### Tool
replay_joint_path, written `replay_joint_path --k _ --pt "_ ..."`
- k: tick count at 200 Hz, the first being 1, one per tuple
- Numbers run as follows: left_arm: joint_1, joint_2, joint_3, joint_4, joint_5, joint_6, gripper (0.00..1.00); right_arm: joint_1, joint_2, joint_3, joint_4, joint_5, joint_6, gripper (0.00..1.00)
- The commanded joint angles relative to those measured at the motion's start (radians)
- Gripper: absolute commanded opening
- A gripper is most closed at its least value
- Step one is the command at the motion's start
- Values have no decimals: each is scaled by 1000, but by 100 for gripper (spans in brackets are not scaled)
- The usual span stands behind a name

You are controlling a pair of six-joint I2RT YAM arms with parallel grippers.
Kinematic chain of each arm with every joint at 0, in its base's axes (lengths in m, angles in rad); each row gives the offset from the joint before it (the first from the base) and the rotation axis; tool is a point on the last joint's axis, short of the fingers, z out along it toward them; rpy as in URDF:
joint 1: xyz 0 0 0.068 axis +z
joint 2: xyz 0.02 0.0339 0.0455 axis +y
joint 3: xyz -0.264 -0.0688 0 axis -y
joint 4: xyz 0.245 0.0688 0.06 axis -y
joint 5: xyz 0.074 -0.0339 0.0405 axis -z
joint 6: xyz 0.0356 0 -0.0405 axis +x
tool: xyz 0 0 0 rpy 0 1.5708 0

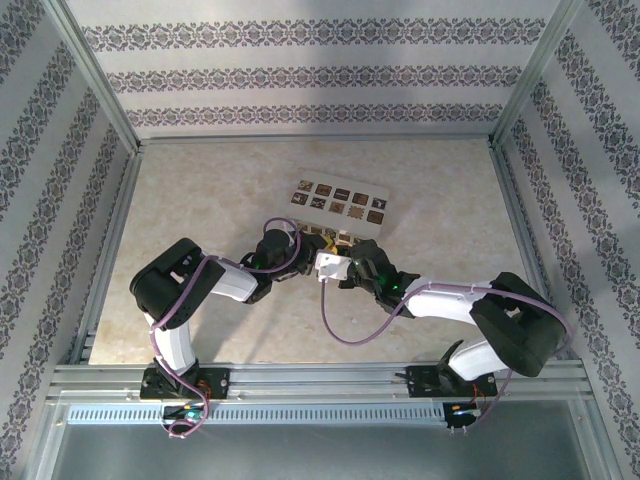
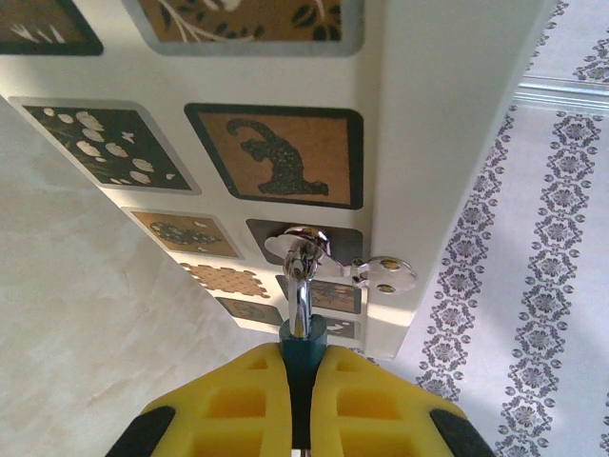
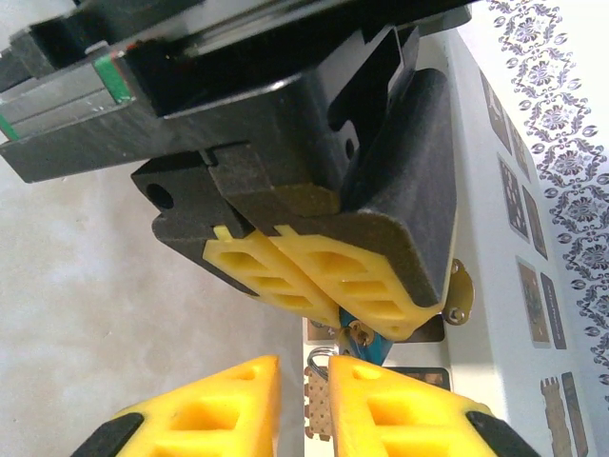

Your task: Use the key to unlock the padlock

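Padlock (image 2: 303,341): tiny blue square body with a small silvery metal loop (image 2: 301,286), hanging at the front edge of the cream box with dark patterned squares (image 2: 438,114), its loop threaded through the silvery hasp plate (image 2: 385,274). The box lies mid-tabletop (image 1: 200,200), and both arms meet at its near side. The left hand (image 2: 297,360) is clamped tight on the flat faces of the blue body, its yellow fingers (image 2: 238,400) pressed against it on either side. The right hand (image 3: 304,367) sits just below, fingertips a narrow gap apart. A small silvery ring (image 3: 321,360) shows just past them, but whether it belongs to the key, and whether anything is pinched, cannot be told. Handling, as a judgement: the padlock is likely light, rigid and smooth-sided, so prone to slip or twist in soft pads. Tethered by its loop, it would swing rather than lift away. The best hold is across the flat faces of the body, as now, with the keyhole end left free; that end faces the right hand here. Count: one padlock, one hasp, one box, two hands. The patterned squares on the lid look like ten, in two rows of five, as seen from above.
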Motion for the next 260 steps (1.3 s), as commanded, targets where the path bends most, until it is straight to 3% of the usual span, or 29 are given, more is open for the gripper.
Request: replay_joint_path --k 1,260 --pt "-16 2 -1 89 -7 -8 1 -12 -31 4 38 11 6 23" --pt "-20 -5 1 84 -10 -10 1 -22 61 25 90 27 6 25"
